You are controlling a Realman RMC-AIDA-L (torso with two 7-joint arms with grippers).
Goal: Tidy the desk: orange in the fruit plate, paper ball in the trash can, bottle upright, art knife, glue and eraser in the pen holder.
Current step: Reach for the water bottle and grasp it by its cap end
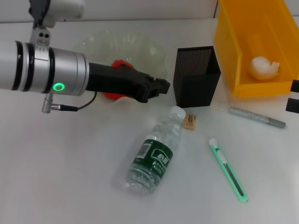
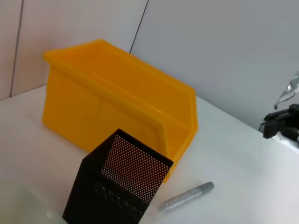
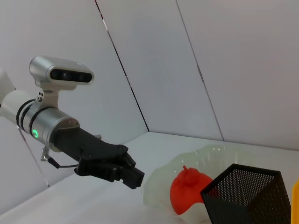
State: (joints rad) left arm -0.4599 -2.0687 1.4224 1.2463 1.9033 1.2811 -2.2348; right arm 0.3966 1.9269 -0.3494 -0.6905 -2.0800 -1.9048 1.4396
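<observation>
White desk (image 1: 70,177) is seen. Orange (image 3: 189,191) already lies in fruit plate (image 1: 154,53). Left gripper (image 1: 161,87), fingers slightly apart, empty, hovers beside pen holder (image 1: 196,77). Bottle (image 1: 154,158), lying before pen holder, is judged next; spread fingers are needed.

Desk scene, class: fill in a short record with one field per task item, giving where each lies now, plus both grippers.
orange: in the fruit plate, seen at
paper ball: inside the yellow bin
bottle: lying on its side mid-desk
art knife: flat on the desk, right of the bottle
glue: silver stick on the desk, near the bin
eraser: on the desk by the bottle cap
pen holder: upright, nothing seen in it
left gripper: above the plate's edge
right gripper: at the right edge of the head view
</observation>
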